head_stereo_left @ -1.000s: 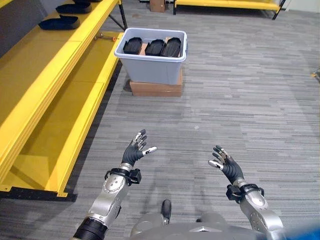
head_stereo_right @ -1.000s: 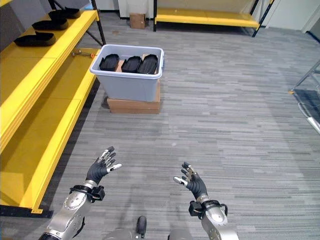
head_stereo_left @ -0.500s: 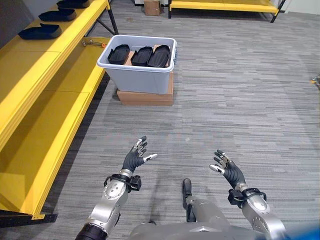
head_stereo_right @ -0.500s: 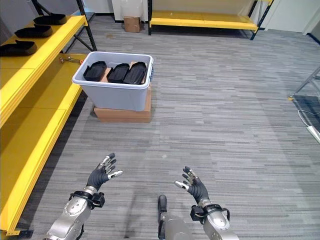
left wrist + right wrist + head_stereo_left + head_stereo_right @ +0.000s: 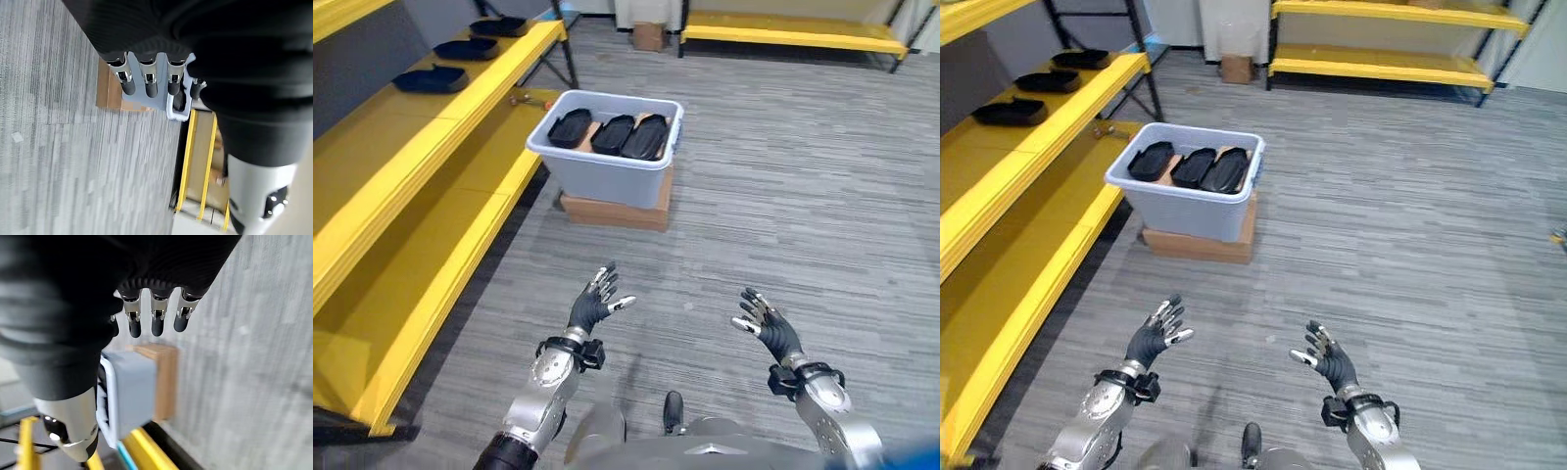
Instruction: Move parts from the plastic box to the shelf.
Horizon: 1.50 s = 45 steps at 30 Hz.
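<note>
A grey plastic box (image 5: 607,176) stands on a flat cardboard carton (image 5: 612,210) on the floor, ahead and a little to the left. Three black parts (image 5: 611,134) lie side by side inside it. More black parts (image 5: 431,79) rest on the middle board of the yellow shelf (image 5: 421,166) along the left. My left hand (image 5: 590,308) and right hand (image 5: 770,331) are both raised over the floor well short of the box, fingers straight and spread, holding nothing. The box (image 5: 129,391) also shows past my right hand's fingers.
The yellow shelf's lower board (image 5: 431,294) runs along the floor at the left. A second yellow shelf (image 5: 1381,59) stands across the far end of the room, with a small cardboard box (image 5: 1234,68) on the floor by it. Grey floor (image 5: 803,196) lies open to the right.
The camera has shifted, so the box and shelf now sit further right in view. Both hands stay open and raised, in much the same pose.
</note>
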Motion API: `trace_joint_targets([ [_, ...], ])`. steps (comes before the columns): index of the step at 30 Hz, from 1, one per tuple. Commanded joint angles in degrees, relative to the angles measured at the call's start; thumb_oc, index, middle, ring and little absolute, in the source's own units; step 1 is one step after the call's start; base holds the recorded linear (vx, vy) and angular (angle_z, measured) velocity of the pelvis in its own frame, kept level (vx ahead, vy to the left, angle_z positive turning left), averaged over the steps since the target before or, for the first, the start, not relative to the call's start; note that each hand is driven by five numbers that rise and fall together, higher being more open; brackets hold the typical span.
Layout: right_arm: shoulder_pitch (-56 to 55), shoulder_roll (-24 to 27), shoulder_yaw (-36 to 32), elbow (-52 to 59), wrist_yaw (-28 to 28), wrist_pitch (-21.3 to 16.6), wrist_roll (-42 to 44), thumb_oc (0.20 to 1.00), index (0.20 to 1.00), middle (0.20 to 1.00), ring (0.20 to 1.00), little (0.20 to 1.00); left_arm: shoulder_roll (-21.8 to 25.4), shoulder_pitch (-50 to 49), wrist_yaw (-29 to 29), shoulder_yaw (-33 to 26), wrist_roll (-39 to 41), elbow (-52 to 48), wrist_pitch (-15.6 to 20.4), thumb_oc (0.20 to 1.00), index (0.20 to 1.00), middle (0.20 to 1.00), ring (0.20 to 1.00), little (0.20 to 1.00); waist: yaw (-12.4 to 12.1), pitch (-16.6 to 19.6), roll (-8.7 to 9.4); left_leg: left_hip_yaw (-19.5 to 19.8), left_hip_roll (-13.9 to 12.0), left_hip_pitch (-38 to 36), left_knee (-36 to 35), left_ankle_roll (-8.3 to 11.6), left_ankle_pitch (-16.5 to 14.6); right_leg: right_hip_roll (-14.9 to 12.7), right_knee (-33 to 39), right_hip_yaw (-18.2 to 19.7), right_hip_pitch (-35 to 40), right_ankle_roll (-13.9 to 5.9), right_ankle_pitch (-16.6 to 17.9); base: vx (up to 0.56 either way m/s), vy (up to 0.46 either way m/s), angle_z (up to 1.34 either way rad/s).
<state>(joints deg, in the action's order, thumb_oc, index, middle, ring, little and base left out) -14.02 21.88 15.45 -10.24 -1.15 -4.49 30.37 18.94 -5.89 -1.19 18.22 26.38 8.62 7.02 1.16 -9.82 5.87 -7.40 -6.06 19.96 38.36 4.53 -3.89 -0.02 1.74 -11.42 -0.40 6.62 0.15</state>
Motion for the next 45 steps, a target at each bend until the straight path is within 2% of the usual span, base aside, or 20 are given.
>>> trace_joint_targets([
  [1, 0.02, -0.32, -2.67, 3.43, 1.97, -3.65, 2.03, 1.0, 1.0, 1.0, 1.0, 1.0, 1.67, -0.08, -0.08, -0.1, 0.07, -2.13, 2.51, 1.0, 1.0, 1.0, 1.0, 1.0, 1.62, 1.34, -0.37, -2.63, -2.78, -10.93, -29.33, -1.23, 7.76, -3.02, -2.38, 4.89, 1.57, -9.02, -0.69, 0.24, 0.163, 0.39],
  [4, 0.09, -0.26, -3.0, 2.65, 2.72, -3.7, 1.15, 1.0, 1.0, 1.0, 1.0, 1.0, 1.48, -0.25, -0.68, -0.06, -0.66, -1.61, 2.39, 1.0, 1.0, 1.0, 1.0, 1.0, 1.12, 1.8, -1.67, -0.21, -4.95, -10.06, -40.83, 0.72, 14.01, -3.45, -1.85, 5.15, 4.03, -9.97, -2.23, 0.29, 0.21, 0.07],
  [6, -0.05, -0.12, -3.17, 2.54, 2.59, -3.43, 0.94, 1.0, 1.0, 1.0, 1.0, 1.0, 1.19, -0.35, -0.74, -0.25, -0.78, -1.44, 2.45, 1.0, 1.0, 1.0, 1.0, 1.0, 0.85, 2.28, -2.27, -0.89, -5.83, -9.21, -43.31, 1.65, 15.45, -4.25, -1.36, 5.3, 6.16, -10.76, -2.66, 0.34, 0.267, 0.05],
  [7, -0.44, -0.25, -3.18, 2.94, 1.97, -2.98, 0.65, 1.0, 1.0, 1.0, 1.0, 1.0, 1.04, -0.84, -0.37, -0.62, -0.39, -1.44, 2.49, 1.0, 1.0, 1.0, 1.0, 1.0, 0.63, 2.73, -2.86, -0.51, -5.42, -11.07, -43.32, 1.32, 14.24, -4.74, -1.44, 5.88, 7.29, -11.53, -3.39, 0.31, 0.279, -0.01],
  [9, -0.69, -0.56, -2.79, 2.85, 1.32, -2.91, 0.09, 1.0, 1.0, 1.0, 1.0, 1.0, 1.44, -1.29, -0.17, -0.74, -0.11, -1.53, 2.6, 1.0, 1.0, 1.0, 1.0, 1.0, -0.04, 3.82, -3.23, 0.36, -4.39, -11.5, -43.08, 0.81, 14.48, -6.12, -1.5, 6.47, 7.98, -12.31, -3.15, 0.31, 0.305, -0.33],
  [12, -0.31, -1.52, -2.17, 2.87, 0.65, -2.45, -0.55, 1.0, 1.0, 1.0, 1.0, 1.0, 2.76, -0.86, -0.07, -1.02, -0.09, -2.12, 2.84, 1.0, 1.0, 1.0, 1.0, 1.0, -0.66, 3.8, -2.4, -0.55, -2.16, -11.64, -40.07, -0.53, 12.0, -9.1, -1.76, 7.69, 7.84, -13.69, -1.74, 0.23, 0.29, -0.31],
  [15, 1.19, -2.78, -0.55, 2.39, 0.21, -2.23, -0.56, 1.0, 1.0, 1.0, 1.0, 1.0, 4.01, 0.59, -0.6, -1.17, -0.86, -2.15, 2.85, 1.0, 1.0, 1.0, 1.0, 1.0, -1.05, 3.45, -1.42, -1.19, 0.43, -10.68, -36.73, -2.61, 8.43, -12.45, -5.16, 8.59, 5.6, -15.32, 2.16, 0.15, 0.272, 0.05],
  [18, 2.14, -3.35, 0.83, 2.69, -0.28, -2.3, -0.25, 1.0, 1.0, 1.0, 1.0, 1.0, 5.33, 1.75, -1.22, -1.27, -1.76, -2.15, 2.84, 1.0, 1.0, 1.0, 1.0, 1.0, -1.08, 3.01, -1.93, -1.67, 2.36, -12.31, -37.66, -4.68, 7.08, -13.57, -13.3, 10.39, 0.17, -15.67, 9.37, 0.11, 0.248, 0.04],
  [20, 2.52, -3.45, 1.77, 2.61, -0.72, -2.1, -0.55, 1.0, 1.0, 1.0, 1.0, 1.0, 6.08, 2.22, -1.53, -1.6, -2.72, -2.39, 2.91, 1.0, 1.0, 1.0, 1.0, 1.0, -0.79, 2.33, -3.24, -2.48, 2.28, -14.71, -39.64, -5.6, 6.4, -13.18, -19.82, 8.79, -3.92, -15.27, 9.98, 0.14, 0.267, -0.11],
  [22, 2.57, -3.43, 2.41, 2.44, -1.49, -1.9, -0.41, 1.0, 1.0, 1.0, 1.0, 1.0, 6.46, 2.72, -1.25, -1.66, -3.75, -2.21, 2.93, 1.0, 1.0, 1.0, 1.0, 1.0, 0.51, 1.69, -4.11, -3.49, 2.59, -17.98, -42.14, -5.67, 5.89, -10.46, -21.51, 7.61, -8.26, -14.86, 7.91, 0.18, 0.216, -0.27],
  [24, 2.5, -3.13, 2.62, 3.02, -1.83, -1.84, 0.12, 1.0, 1.0, 1.0, 1.0, 1.0, 6.77, 2.33, -1.05, -2.25, -3.76, -2.05, 3.0, 1.0, 1.0, 1.0, 1.0, 1.0, 1.28, 1.72, -4.58, -4.84, 2.89, -20.31, -43.36, -5.49, 4.89, -8.61, -16.85, 4.86, -10.81, -14.34, 6.31, 0.22, 0.109, -0.44],
  [27, 2.58, -3.1, 2.65, 2.95, -1.68, -1.71, -0.21, 1.0, 1.0, 1.0, 1.0, 1.0, 6.19, 2.33, -1.21, -2.74, -3.98, -1.5, 2.72, 1.0, 1.0, 1.0, 1.0, 1.0, 1.94, 1.35, -4.44, -4.98, 3.5, -22.61, -43.36, -5.19, 3.46, -7.34, -9.87, 3.13, -11.2, -14.61, 6.79, 0.23, -0.015, -0.26],
  [28, 3.19, -3.2, 2.82, 3.06, -1.63, -1.67, -0.8, 1.0, 1.0, 1.0, 1.0, 1.0, 5.82, 2.05, -1.18, -3.64, -4.14, -1.39, 2.98, 1.0, 1.0, 1.0, 1.0, 1.0, 2.3, 1.42, -4.25, -5.33, 3.04, -24.25, -43.36, -4.38, 2.63, -8.7, -2.53, 1.63, -13.38, -15.95, 9.36, 0.27, -0.098, 0.08],
  [32, 3.2, -2.73, 2.78, 4.31, -1.89, -1.56, -1.51, 1.0, 1.0, 1.0, 1.0, 1.0, 5.06, 0.95, -0.58, -4.01, -3.97, -1.29, 3.12, 1.0, 1.0, 1.0, 1.0, 1.0, 2.54, 2.28, -3.83, -4.87, 1.88, -26.55, -43.36, -2.97, 1.65, -8.78, 0.93, 0.92, -11.98, -16.61, 10.68, 0.29, -0.165, 0.03],
  [34, 3.54, -2.66, 2.78, 4.13, -1.82, -1.84, -0.65, 1.0, 1.0, 1.0, 1.0, 1.0, 3.88, 0.65, 0.13, -3.42, -4.15, -0.69, 2.8, 1.0, 1.0, 1.0, 1.0, 1.0, 2.55, 3.8, -3.6, -3.77, 1.01, -28.47, -43.36, -1.77, 0.89, -8.0, 1.78, 1.28, -8.58, -15.55, 10.19, 0.41, -0.285, 0.38],
  [37, 4.63, -0.87, 2.4, 4.96, -1.35, -2.39, -0.42, 1.0, 1.0, 1.0, 1.0, 1.0, 2.61, 0.39, -0.25, -3.4, -1.72, 0.17, 2.65, 1.0, 1.0, 1.0, 1.0, 1.0, 2.75, 4.47, -4.95, -2.16, -2.86, -29.46, -40.32, -0.06, 3.25, -5.8, -3.31, 0.83, -8.49, -12.95, 5.92, 0.3, -0.288, 0.33],
  [38, 4.62, -0.82, 2.39, 4.98, -1.34, -2.38, -0.41, 1.0, 1.0, 1.0, 1.0, 1.0, 2.57, 0.39, -0.25, -3.4, -1.71, 0.17, 2.65, 1.0, 1.0, 1.0, 1.0, 1.0, 2.8, 4.48, -5.03, -2.11, -2.95, -29.44, -40.29, 0.01, 3.23, -5.75, -3.57, 0.77, -8.6, -12.89, 5.74, 0.23, -0.274, 0.03],
  [40, 4.25, -0.07, 1.7, 5.24, -0.94, -2.43, 0.3, 1.0, 1.0, 1.0, 1.0, 1.0, 1.78, 0.75, -0.42, -2.63, -0.03, 0.44, 2.37, 1.0, 1.0, 1.0, 1.0, 1.0, 3.12, 4.14, -5.76, -1.16, -5.37, -28.42, -35.56, 1.09, 7.04, -4.16, -5.99, 0.91, -7.8, -11.09, 2.94, 0.2, -0.257, -0.17],
  [42, 3.99, 0.27, 1.4, 5.2, -0.91, -2.49, 0.52, 1.0, 1.0, 1.0, 1.0, 1.0, 1.65, 0.66, -0.41, -2.51, 0.3, 0.22, 2.23, 1.0, 1.0, 1.0, 1.0, 1.0, 3.08, 4.23, -5.64, -0.6, -5.8, -27.5, -33.36, 1.2, 8.81, -3.79, -5.95, 0.99, -7.44, -10.37, 2.24, 0.15, -0.213, -0.06],
  [45, 3.25, 1.57, 0.23, 4.72, -0.62, -2.57, 0.54, 1.0, 1.0, 1.0, 1.0, 1.0, 1.68, 0.76, -0.33, -2.17, 0.84, -0.31, 2.27, 1.0, 1.0, 1.0, 1.0, 1.0, 2.63, 3.16, -4.41, 0.51, -6.02, -23.28, -23.04, 1.44, 13.23, -3.1, -4.74, 1.17, -4.69, -8.46, 1.42, 0.16, -0.264, -0.1],
])
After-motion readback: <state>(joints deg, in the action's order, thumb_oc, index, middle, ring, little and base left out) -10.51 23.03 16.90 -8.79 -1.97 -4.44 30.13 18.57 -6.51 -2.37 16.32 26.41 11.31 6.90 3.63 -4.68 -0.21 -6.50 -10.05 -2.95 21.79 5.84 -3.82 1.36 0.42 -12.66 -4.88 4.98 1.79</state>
